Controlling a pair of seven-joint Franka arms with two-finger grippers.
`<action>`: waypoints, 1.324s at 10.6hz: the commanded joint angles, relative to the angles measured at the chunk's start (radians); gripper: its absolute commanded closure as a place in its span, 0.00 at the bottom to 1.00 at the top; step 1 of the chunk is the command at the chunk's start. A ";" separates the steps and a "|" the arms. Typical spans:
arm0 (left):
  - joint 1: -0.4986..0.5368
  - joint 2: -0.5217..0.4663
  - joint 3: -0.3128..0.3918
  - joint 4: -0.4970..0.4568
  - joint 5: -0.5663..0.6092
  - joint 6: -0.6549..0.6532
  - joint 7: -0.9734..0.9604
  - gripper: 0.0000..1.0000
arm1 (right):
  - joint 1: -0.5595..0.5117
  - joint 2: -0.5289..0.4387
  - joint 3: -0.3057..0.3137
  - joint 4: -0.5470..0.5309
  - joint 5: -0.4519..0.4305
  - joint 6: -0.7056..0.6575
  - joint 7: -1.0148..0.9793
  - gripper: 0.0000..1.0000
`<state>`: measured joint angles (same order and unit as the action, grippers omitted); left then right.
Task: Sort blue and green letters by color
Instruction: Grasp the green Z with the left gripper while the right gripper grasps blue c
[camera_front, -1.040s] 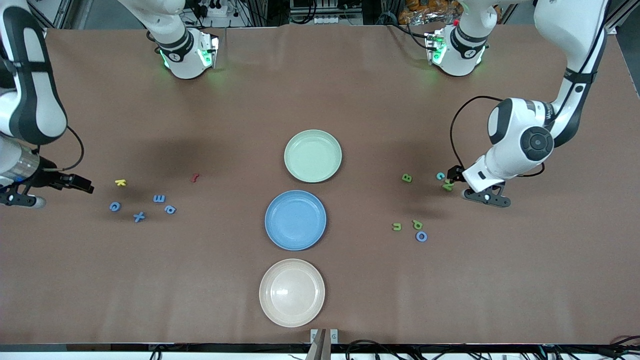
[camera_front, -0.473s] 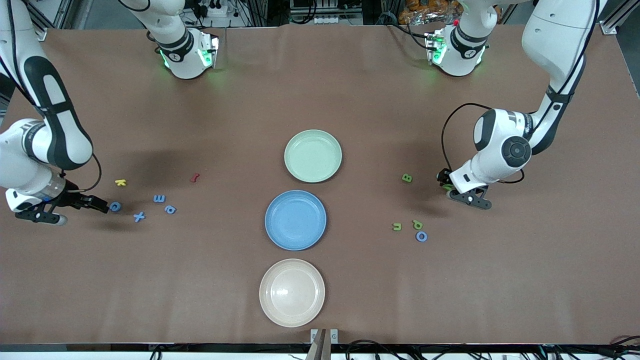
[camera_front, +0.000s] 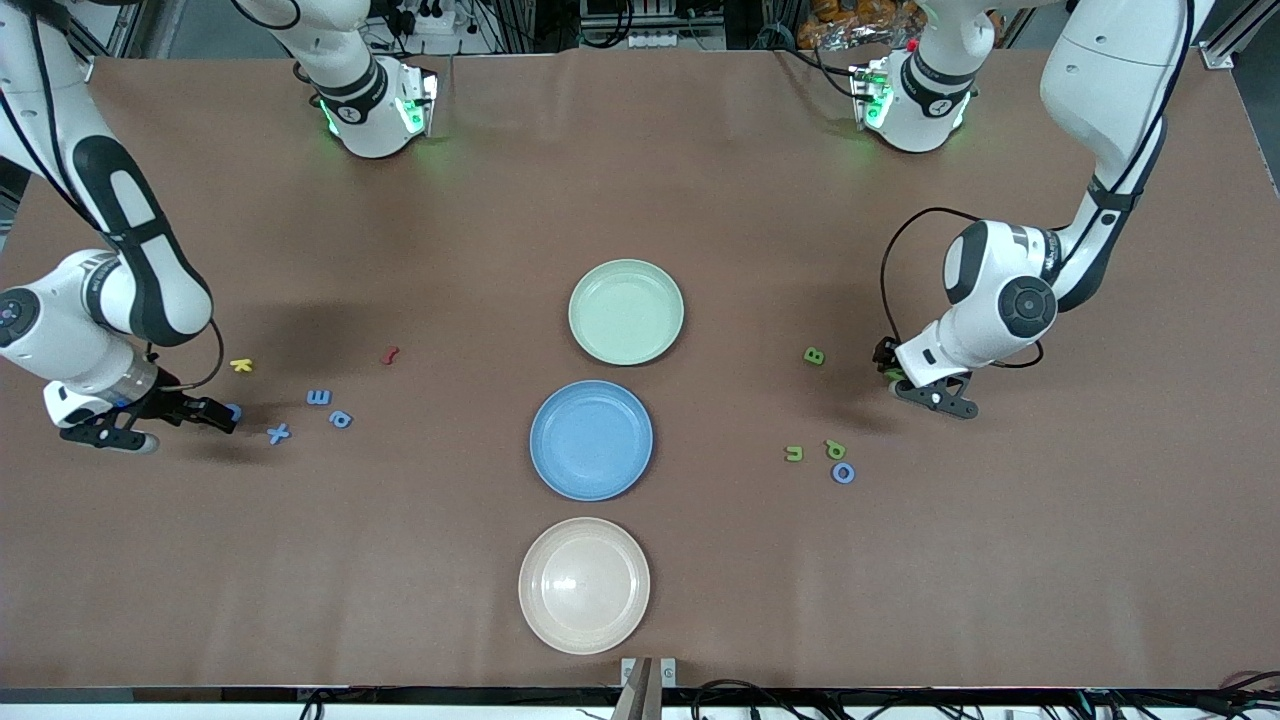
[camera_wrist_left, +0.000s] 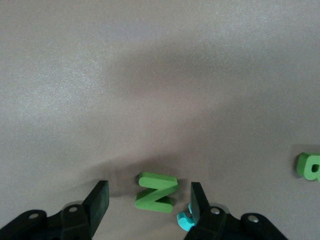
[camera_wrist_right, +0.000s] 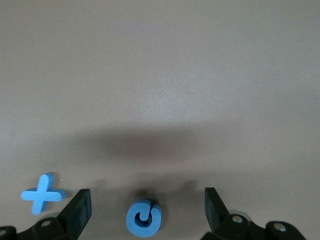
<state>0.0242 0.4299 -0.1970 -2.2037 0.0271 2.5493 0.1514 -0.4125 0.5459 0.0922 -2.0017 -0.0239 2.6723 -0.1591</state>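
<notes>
Landmark: blue plate (camera_front: 591, 440), mid-table, with a green plate (camera_front: 626, 311) farther from the front camera and a beige plate (camera_front: 584, 585) nearer.

Left gripper (camera_wrist_left: 149, 200) is down at the table toward the left arm's end from the blue plate. Jaws are part open and straddle a green N (camera_wrist_left: 156, 192), gaps on both sides, nothing gripped. A small teal letter (camera_wrist_left: 185, 219) lies against one finger. Green B (camera_front: 815, 355), green u (camera_front: 793, 453), green p (camera_front: 834, 449) and blue O (camera_front: 843, 472) lie loose between this gripper and the plate.

Right gripper (camera_wrist_right: 145, 207) is low toward the right arm's end, jaws wide, straddling a blue round letter (camera_wrist_right: 143, 218) without touching. Blue X (camera_front: 278, 433), blue E (camera_front: 318, 397) and another blue letter (camera_front: 340, 419) lie nearby; yellow K (camera_front: 240, 365) and a dark red letter (camera_front: 390, 354) too.
</notes>
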 joint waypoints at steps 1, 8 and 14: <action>0.003 0.009 -0.002 -0.001 0.025 0.009 0.008 0.29 | 0.000 0.016 0.003 -0.037 -0.011 0.043 0.004 0.00; 0.006 0.023 -0.001 0.001 0.025 0.009 0.027 0.85 | 0.000 -0.001 -0.012 -0.094 -0.019 0.063 0.003 0.31; 0.002 -0.017 -0.028 0.057 0.019 -0.020 -0.013 1.00 | 0.006 0.006 -0.025 -0.091 -0.016 0.092 0.007 0.50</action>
<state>0.0265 0.4378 -0.1978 -2.1856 0.0362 2.5534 0.1622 -0.4112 0.5551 0.0773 -2.0674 -0.0261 2.7378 -0.1590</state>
